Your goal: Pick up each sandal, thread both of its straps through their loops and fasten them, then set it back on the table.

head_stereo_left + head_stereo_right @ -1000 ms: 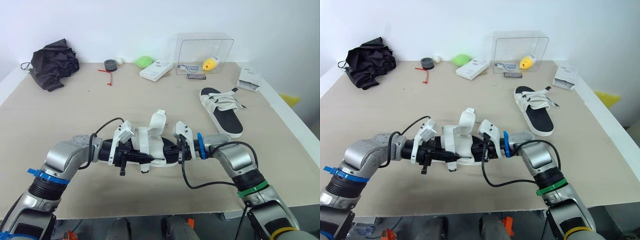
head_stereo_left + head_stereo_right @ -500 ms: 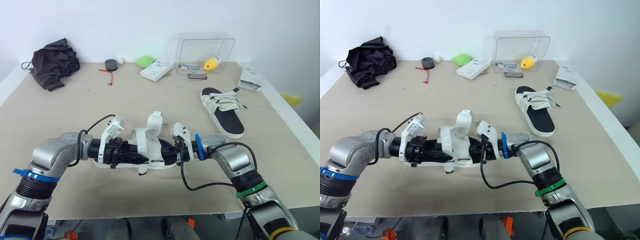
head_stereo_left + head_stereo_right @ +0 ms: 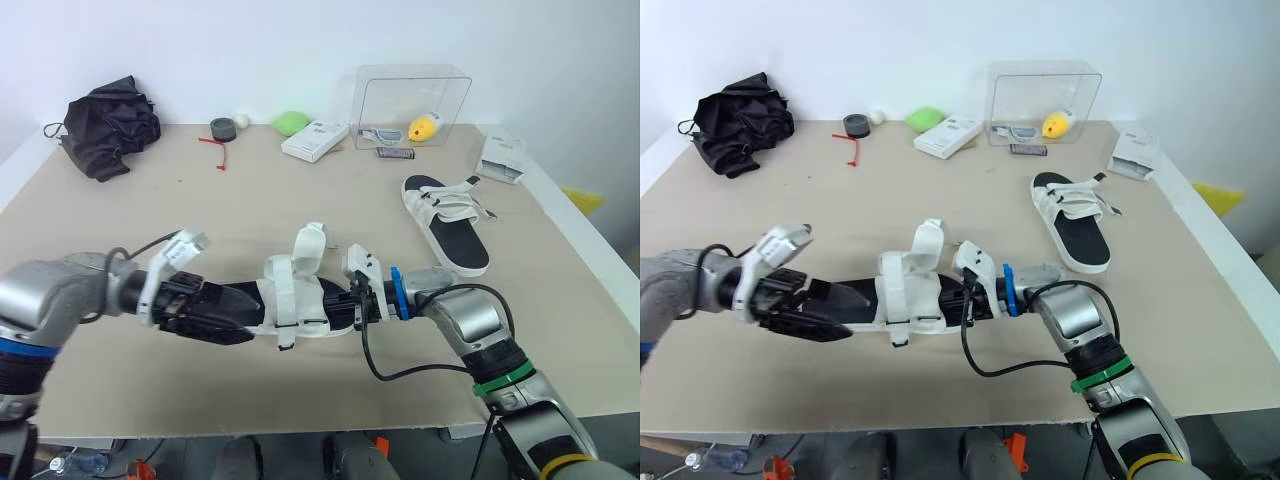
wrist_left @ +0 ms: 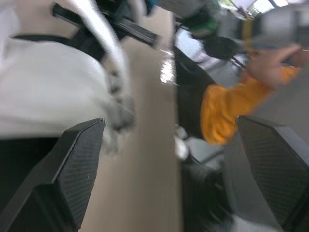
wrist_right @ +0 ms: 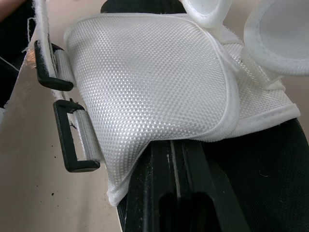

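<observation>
A white sandal (image 3: 300, 298) with a black footbed lies across the near middle of the table (image 3: 120, 235). One strap (image 3: 311, 243) stands up loose; the other strap (image 3: 279, 293) wraps over the footbed. The black loops (image 5: 65, 140) show in the right wrist view beside the white mesh upper (image 5: 149, 82). My right gripper (image 3: 357, 309) is shut on the sandal's right end. My left gripper (image 3: 232, 316) is at the sandal's left end, its fingers (image 4: 79, 169) spread wide with nothing between them. A second sandal (image 3: 446, 222) lies flat at the right.
At the back stand a black cloth (image 3: 110, 125), a tape roll (image 3: 220, 128), a green object (image 3: 290, 122), a white box (image 3: 313, 140) and a clear case (image 3: 410, 100) with a yellow item. A white packet (image 3: 500, 158) is near the right edge. A person's orange sleeve (image 4: 219, 104) shows beyond the table.
My left gripper has opened, let go of the sandal and drawn back to the left. The sandal has hardly moved. My right gripper has kept its hold.
</observation>
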`<state>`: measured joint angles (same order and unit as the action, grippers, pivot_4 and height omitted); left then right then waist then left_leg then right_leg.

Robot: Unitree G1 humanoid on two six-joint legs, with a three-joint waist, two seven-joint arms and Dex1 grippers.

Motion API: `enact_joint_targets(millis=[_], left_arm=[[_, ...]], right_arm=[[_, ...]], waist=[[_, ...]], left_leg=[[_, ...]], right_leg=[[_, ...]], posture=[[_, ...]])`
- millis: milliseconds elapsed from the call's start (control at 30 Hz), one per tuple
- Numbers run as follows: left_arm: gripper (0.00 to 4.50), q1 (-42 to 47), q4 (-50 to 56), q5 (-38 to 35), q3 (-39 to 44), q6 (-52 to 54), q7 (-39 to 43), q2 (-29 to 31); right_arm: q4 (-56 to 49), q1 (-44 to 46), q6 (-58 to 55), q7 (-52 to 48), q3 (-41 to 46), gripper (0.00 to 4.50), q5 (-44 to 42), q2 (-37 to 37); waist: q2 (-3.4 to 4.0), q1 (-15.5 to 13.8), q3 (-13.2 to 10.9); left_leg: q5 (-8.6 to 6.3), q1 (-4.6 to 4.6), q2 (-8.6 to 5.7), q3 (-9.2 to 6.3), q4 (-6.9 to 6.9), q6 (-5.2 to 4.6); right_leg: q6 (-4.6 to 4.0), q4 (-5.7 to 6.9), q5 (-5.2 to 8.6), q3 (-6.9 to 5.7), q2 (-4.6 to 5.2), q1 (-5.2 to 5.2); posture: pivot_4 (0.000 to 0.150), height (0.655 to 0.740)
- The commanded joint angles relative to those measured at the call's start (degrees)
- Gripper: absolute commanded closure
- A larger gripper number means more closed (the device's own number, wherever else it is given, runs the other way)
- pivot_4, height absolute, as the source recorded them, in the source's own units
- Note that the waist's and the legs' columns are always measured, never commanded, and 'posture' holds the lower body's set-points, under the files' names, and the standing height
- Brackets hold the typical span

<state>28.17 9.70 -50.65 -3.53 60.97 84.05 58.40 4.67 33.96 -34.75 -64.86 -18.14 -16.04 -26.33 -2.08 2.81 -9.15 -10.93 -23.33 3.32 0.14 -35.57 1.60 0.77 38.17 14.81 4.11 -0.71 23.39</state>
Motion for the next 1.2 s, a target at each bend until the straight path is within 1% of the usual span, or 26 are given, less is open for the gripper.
enact_joint_targets(millis=[33, 100, 133, 267, 367, 400, 500, 533, 600, 700, 833, 1133, 1167, 1200], left_arm=[[0.03, -1.19, 2.54, -2.8, 2.16, 1.32, 3.91, 3.18], [0.03, -3.44, 5.18, -3.4, 2.25, 1.49, 2.66, 3.29], [0.03, -5.36, 7.15, -2.98, 1.72, 1.42, 0.78, 2.83], [0.03, -12.1, 10.95, 0.86, -0.6, -1.97, -4.63, 0.1], [0.03, -15.01, 8.71, 5.86, -1.55, -7.12, -10.9, -5.03], [0.03, -15.64, 8.05, 8.41, -1.82, -10.71, -12.52, -6.99], [0.03, -15.93, 5.96, 13.2, -2.28, -16.5, -18.27, -12.64], [0.03, -15.98, 5.51, 13.48, -2.15, -16.08, -20.04, -13.99], [0.03, -16.28, 5.28, 15.27, -2.62, -18.72, -21.92, -16.67], [0.03, -16.34, 5.14, 16.23, -3.11, -20.13, -23.54, -19.5], [0.03, -15.84, 4.52, 16.91, -3.23, -20.5, -24.13, -21.2], [0.03, -12.93, 5.58, 12.85, -2.45, -15.58, -25.09, -25.08], [0.6, -12.88, 5.67, 12.47, -2.64, -15.08, -24.87, -24.99], [0.69, -12.85, 5.76, 12.33, -2.89, -14.93, -24.55, -24.83]], right_arm=[[2.5, -0.7, -1.41, 2.38, 0.28, 4.5, 2.75, -2.57], [2.85, -0.26, -1.84, 2.63, 0.49, 4.5, 2.75, -2.91], [3.12, -0.02, -2.28, 2.92, 0.4, 4.5, 2.95, -3.06], [3.08, 0.34, -4.2, 3.55, -1.08, 4.5, 3.69, -3.43], [2.08, 0.23, -5.03, 3.74, -2.54, 4.5, 4.39, -3.79], [2.08, 0.41, -5.59, 4.11, -2.51, 4.5, 4.32, -3.6], [2.09, 0.82, -6.54, 4.74, -2.07, 4.5, 3.68, -3.04], [1.98, 0.8, -6.64, 4.85, -2.05, 4.5, 3.54, -2.94], [1.45, 0.45, -6.67, 4.93, -2.28, 4.5, 3.39, -2.89], [0.95, 0.04, -6.65, 4.86, -2.55, 4.5, 3.18, -2.95], [0.94, 0.07, -6.64, 4.9, -2.54, 4.5, 2.98, -2.95], [1.09, -0.07, -6.47, 4.83, -2.62, 4.5, 2.8, -2.73], [1.02, -0.08, -6.51, 4.84, -2.6, 4.5, 2.75, -2.71], [1.0, -0.08, -6.52, 4.85, -2.6, 4.5, 2.75, -2.72]], waist=[[0.02, -0.12, -0.01], [0.02, -0.31, -0.02], [0.02, -0.31, -0.02], [0.01, -0.31, -0.03], [-0.01, -0.39, -0.03], [-0.06, -0.41, -0.02], [-0.02, -0.46, 0.0], [-0.03, -0.46, 0.01], [-0.03, -0.46, 0.01], [-0.03, -0.45, 0.01], [-0.02, -0.44, 0.02], [-0.03, -0.44, 0.02], [-0.03, -0.43, 0.01], [-0.02, -0.39, 0.02]], left_leg=[[0.0, 0.0, 0.0, 0.01, -0.01, 0.0], [0.01, 0.0, -0.02, 0.0, -0.08, 0.01], [0.02, -0.01, -0.02, 0.04, -0.13, 0.02], [0.02, 0.01, -0.03, 0.2, -0.13, 0.03], [0.02, 0.03, 0.0, 0.16, -0.13, 0.03], [0.02, 0.01, 0.01, 0.12, -0.15, 0.03], [0.02, 0.05, 0.01, 0.14, -0.16, 0.03], [0.03, 0.06, 0.01, 0.15, -0.17, 0.03], [0.03, 0.05, 0.0, 0.17, -0.2, 0.03], [0.03, 0.05, 0.0, 0.19, -0.22, 0.03], [0.03, 0.05, -0.01, 0.18, -0.21, 0.03], [0.03, 0.03, -0.04, 0.17, -0.26, 0.03], [0.03, 0.03, -0.03, 0.17, -0.26, 0.03], [0.03, 0.03, -0.03, 0.17, -0.25, 0.03]], right_leg=[[-0.01, 0.0, 0.0, 0.01, 0.01, 0.0], [-0.02, 0.0, 0.01, -0.01, 0.05, -0.02], [-0.01, 0.0, 0.01, 0.02, 0.08, -0.03], [0.02, -0.02, 0.02, 0.14, 0.14, -0.04], [0.02, -0.01, 0.01, 0.12, 0.1, -0.05], [0.01, -0.01, 0.0, 0.1, 0.08, -0.04], [-0.02, 0.0, -0.01, 0.12, 0.08, -0.07], [-0.02, -0.01, -0.02, 0.13, 0.08, -0.07], [0.01, -0.01, -0.04, 0.14, 0.09, -0.09], [0.05, -0.01, -0.07, 0.15, 0.09, -0.1], [0.08, -0.01, -0.09, 0.16, 0.07, -0.1], [0.12, -0.01, -0.11, 0.17, 0.08, -0.11], [0.12, -0.01, -0.12, 0.17, 0.08, -0.11], [0.13, -0.01, -0.12, 0.17, 0.08, -0.11]], posture=[[0.15, 0.74], [0.15, 0.74], [0.15, 0.74], [0.15, 0.74], [0.15, 0.74], [0.15, 0.74], [0.15, 0.74], [0.15, 0.74], [0.15, 0.74], [0.15, 0.74], [0.15, 0.74], [0.15, 0.74], [0.15, 0.74], [0.15, 0.74]])
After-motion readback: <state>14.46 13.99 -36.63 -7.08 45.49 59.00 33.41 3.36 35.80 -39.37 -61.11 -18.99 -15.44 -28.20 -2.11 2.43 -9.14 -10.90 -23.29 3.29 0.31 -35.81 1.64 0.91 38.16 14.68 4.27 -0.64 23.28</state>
